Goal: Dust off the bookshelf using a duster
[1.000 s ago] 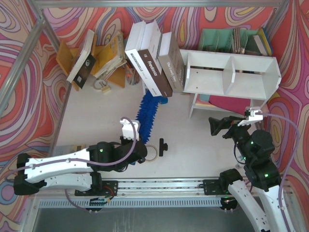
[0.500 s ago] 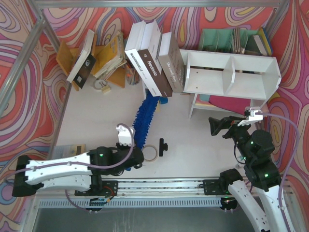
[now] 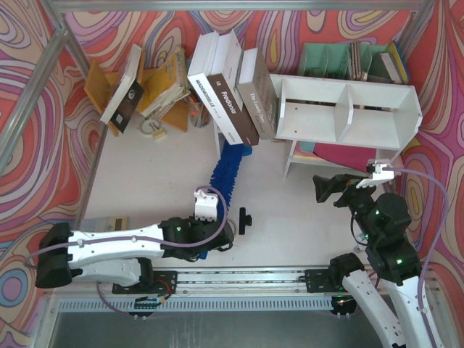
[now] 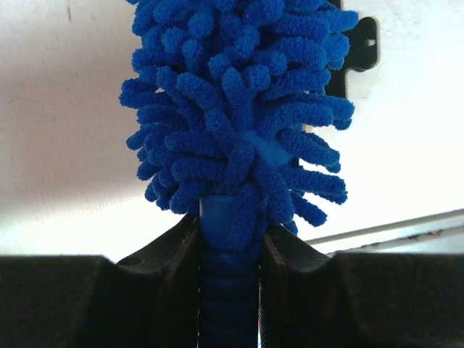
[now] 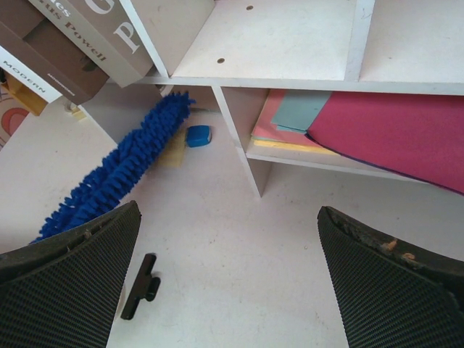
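The white bookshelf stands at the back right on white legs, its two compartments open; the right wrist view shows its lower edge. The blue fluffy duster lies slanted left of the shelf, its tip under the leaning books. My left gripper is shut on the duster's blue handle, with the fluffy head straight ahead of the fingers. My right gripper is open and empty in front of the shelf's left leg, wide apart in its wrist view. The duster also shows there.
Large books lean against the shelf's left side. A teal organizer stands behind it, a yellow-orange rack at the back left. Pink and teal folders lie under the shelf. A black clip and a small blue piece lie on the table.
My left arm moved mostly down, keeping the duster's tip under the leaning books. The right arm has not moved.
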Motion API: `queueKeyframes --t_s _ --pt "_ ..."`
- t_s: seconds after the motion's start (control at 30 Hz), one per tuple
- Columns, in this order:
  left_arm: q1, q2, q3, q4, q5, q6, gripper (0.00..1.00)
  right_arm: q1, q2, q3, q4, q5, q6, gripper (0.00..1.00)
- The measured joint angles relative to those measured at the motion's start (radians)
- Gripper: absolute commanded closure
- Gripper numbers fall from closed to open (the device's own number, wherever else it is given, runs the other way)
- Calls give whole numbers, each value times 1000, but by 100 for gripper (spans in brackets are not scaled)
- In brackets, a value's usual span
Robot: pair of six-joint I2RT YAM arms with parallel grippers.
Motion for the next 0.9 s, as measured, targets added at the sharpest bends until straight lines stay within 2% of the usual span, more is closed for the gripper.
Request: queueKeyframes --t_s 0.2,0.53,0.8,0.9 --pt "3 -62 107 -59 28 100 100 0 58 15 -31 16 64 1" --pt "-29 -98 185 -170 62 201 100 0 191 17 -59 -23 389 1" --pt "-121 -96 225 -198 52 241 100 4 257 -59 24 -61 581 1" --pt "-147 -89 243 -203 37 246 100 47 316 -72 72 -53 623 1"
